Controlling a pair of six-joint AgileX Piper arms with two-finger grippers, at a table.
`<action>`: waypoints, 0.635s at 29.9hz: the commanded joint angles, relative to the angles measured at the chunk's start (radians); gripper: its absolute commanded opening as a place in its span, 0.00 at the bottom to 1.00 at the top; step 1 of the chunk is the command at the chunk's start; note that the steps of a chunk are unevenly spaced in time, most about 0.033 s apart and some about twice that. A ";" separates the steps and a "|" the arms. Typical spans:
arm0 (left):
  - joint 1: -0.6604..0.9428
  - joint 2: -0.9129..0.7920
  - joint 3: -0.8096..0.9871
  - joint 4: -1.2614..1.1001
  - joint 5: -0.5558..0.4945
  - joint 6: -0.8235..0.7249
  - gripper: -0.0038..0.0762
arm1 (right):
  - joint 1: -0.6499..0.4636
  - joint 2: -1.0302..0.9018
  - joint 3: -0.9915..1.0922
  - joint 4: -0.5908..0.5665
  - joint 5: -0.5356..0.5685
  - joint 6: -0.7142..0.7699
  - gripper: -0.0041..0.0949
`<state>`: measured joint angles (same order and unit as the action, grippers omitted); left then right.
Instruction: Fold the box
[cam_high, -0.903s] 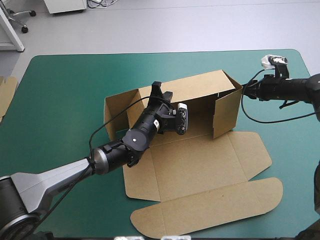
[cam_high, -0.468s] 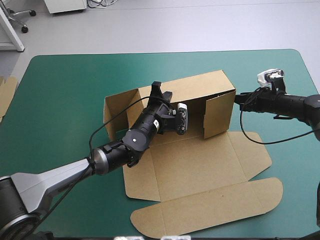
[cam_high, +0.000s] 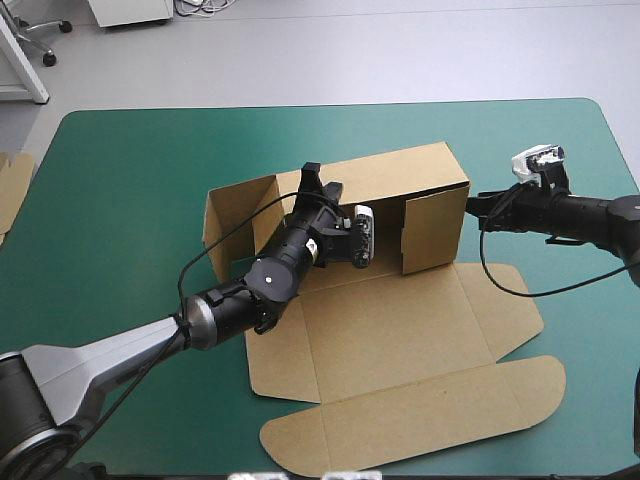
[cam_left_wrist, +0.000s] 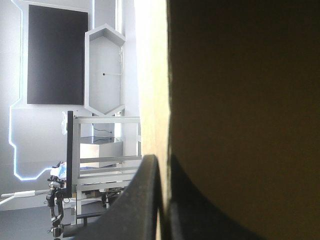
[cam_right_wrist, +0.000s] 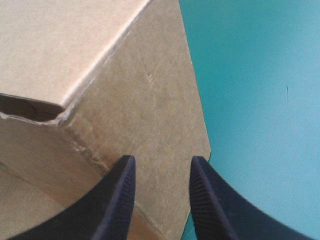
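The half-built brown box (cam_high: 400, 330) is seen at the middle of the teal-green counter (cam_high: 130, 170), its far wall (cam_high: 400, 170) raised upright and a side flap (cam_high: 232, 215) stood up at its left end. At the right end, a second flap (cam_high: 435, 230) is turned inward across the front of the far wall, while the wide near panels are laid flat on the counter, the rounded lid strip (cam_high: 420, 420) spread nearest the near edge. The left tool (cam_high: 322, 185) is reached in over the flat board and is clenched on the top edge of the far wall, the sheet pinched between its black fingers, as is shown up close in the left wrist view. The right tool (cam_high: 472, 206) is brought in from the right with its fingers parted and nothing held, its tips set at the box's right end corner. A piece of spare board (cam_high: 12, 185) is glimpsed at the counter's left edge.
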<state>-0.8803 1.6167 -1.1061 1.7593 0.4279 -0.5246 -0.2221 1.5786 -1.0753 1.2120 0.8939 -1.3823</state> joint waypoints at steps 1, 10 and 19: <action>-0.003 -0.028 -0.020 0.003 -0.003 -0.018 0.03 | -0.001 -0.073 -0.018 0.044 0.092 -0.012 0.39; -0.003 -0.028 -0.020 0.003 -0.001 -0.018 0.03 | -0.001 -0.107 -0.018 -0.046 0.081 0.057 0.37; -0.003 -0.028 -0.020 0.003 -0.001 -0.018 0.03 | -0.001 -0.125 0.010 -0.083 0.101 0.101 0.37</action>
<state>-0.8803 1.6167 -1.1061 1.7547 0.4380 -0.5246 -0.2211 1.4941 -1.0607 1.0770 0.9669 -1.2788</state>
